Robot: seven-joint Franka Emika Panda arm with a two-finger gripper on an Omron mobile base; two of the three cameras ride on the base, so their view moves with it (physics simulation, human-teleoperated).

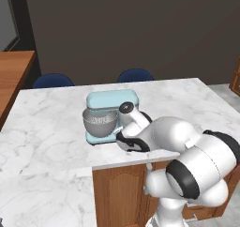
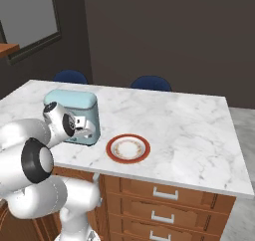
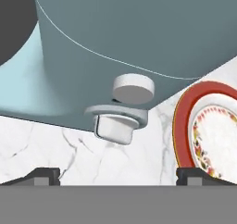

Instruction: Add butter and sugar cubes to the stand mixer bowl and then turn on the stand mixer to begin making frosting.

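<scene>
The light blue stand mixer [image 1: 112, 103] stands on the marble counter, with the grey stand mixer bowl [image 1: 99, 123] under its head on the left. My gripper [image 2: 85, 134] sits low against the mixer's right side, open and empty. In the hand view, the gripper [image 3: 121, 174] has its dark fingertips [image 3: 44, 174] spread wide, facing a white round knob [image 3: 133, 88] and a white lever switch [image 3: 116, 127] on the mixer's body [image 3: 139, 28]. The butter and the sugar cubes are out of view; pale shapes inside the bowl are too small to tell apart.
A white plate with a red-orange rim [image 2: 128, 148] lies on the counter [image 2: 189, 130] just right of the mixer, close to my right fingertip [image 3: 199, 174]. Two blue chairs [image 1: 135, 74] stand behind the island. A wooden table [image 1: 11, 76] is at the far left.
</scene>
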